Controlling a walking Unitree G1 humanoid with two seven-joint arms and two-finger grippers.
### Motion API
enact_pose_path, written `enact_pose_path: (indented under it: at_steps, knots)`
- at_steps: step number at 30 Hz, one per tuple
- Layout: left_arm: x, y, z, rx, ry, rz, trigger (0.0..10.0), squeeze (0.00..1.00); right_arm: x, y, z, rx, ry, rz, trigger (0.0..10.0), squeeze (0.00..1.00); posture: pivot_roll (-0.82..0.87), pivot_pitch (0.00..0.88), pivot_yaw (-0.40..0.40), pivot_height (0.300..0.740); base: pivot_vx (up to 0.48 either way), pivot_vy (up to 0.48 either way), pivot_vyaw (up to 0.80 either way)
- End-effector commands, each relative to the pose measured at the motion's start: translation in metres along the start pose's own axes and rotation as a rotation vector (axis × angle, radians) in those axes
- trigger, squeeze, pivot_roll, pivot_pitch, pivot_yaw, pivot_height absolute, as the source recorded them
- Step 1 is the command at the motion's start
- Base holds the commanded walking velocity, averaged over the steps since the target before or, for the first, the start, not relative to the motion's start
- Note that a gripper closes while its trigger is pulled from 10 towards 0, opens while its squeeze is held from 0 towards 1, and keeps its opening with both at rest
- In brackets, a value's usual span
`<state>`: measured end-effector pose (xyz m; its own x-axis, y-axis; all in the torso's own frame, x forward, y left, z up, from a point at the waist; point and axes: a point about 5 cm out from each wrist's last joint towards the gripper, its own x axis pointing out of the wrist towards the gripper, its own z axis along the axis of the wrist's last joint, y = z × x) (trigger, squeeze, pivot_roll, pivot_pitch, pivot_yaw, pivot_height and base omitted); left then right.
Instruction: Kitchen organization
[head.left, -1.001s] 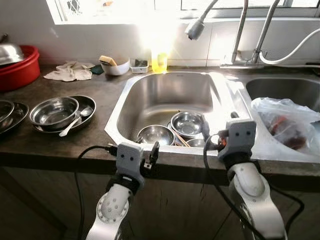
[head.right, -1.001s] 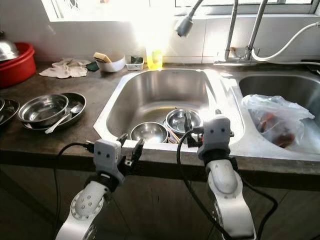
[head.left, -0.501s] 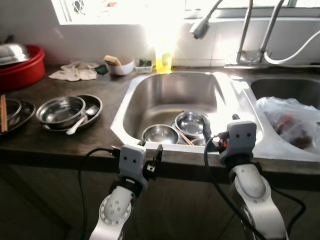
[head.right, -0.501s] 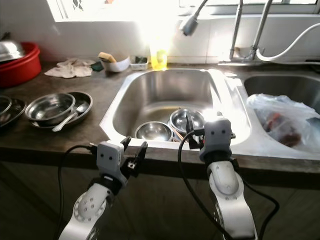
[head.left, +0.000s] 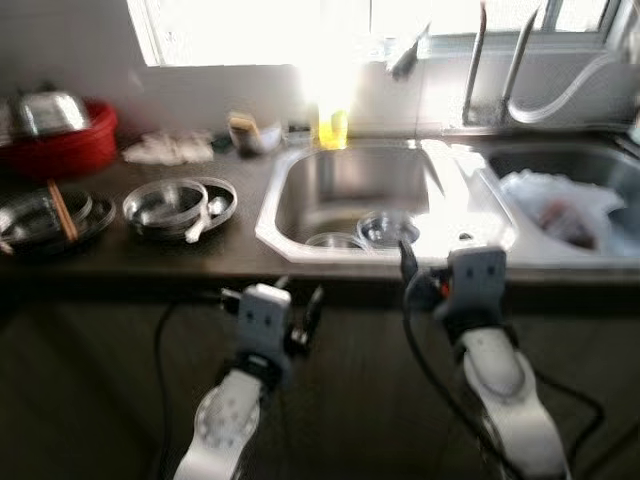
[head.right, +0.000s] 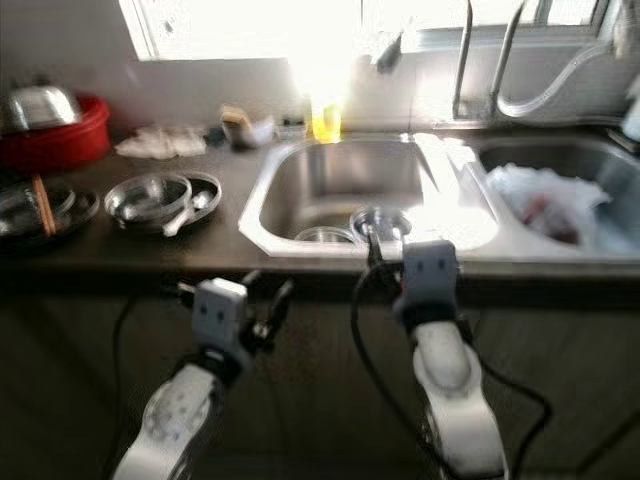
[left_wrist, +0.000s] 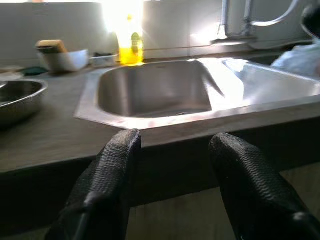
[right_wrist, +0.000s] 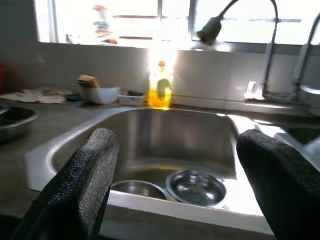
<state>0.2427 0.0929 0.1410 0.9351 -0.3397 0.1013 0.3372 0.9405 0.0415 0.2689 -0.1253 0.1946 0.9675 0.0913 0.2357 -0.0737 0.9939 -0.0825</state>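
Dark kitchen counter (head.left: 150, 255) under a bright window: left gripper (left_wrist: 172, 190) and right gripper (right_wrist: 175, 185), fingers spread and empty, hang before its edge; bowls (right_wrist: 196, 187) in sink (head.left: 350, 190) at 12 o'clock.

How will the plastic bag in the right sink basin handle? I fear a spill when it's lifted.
The plastic bag looks thin and crumpled, so probably floppy. Dark contents show through, so it may sag and swing. Its glossy film could be slippery.
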Motion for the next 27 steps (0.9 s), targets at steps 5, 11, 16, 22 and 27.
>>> enact_pose_path:
  at_steps: [5,11,16,22,27]
  knots:
    - [0.0002,0.0014,0.0005,0.008,0.001,0.006,10.0,0.0,-0.0005,-0.001,-0.0002,0.009,0.008,-0.008,10.0,0.0,0.04,0.041,0.024,0.74,0.0,0.0,0.8]
    - [0.0009,0.0011,0.0011,0.007,-0.003,0.005,10.0,0.0,-0.0005,-0.0011,-0.0002,0.014,0.008,-0.009,10.0,0.0,0.04,0.04,0.022,0.74,0.0,0.0,0.8]
    - [0.0015,0.0012,0.0017,0.008,-0.007,0.008,10.0,0.0,0.0008,-0.0012,0.0003,0.015,0.006,-0.007,10.0,0.0,0.04,0.039,0.021,0.74,0.0,0.0,0.8]
    - [0.0012,0.0016,0.0,0.011,0.0,0.013,10.0,0.0,0.004,-0.0028,0.0012,0.026,0.001,-0.004,10.0,0.0,0.04,0.034,0.019,0.74,0.0,0.0,0.48]
    - [0.0005,0.0011,-0.0006,0.016,0.0,0.014,10.0,0.0,0.0052,-0.0036,0.0016,0.029,-0.002,0.005,10.0,0.0,0.04,0.032,0.016,0.74,0.0,0.0,0.0]
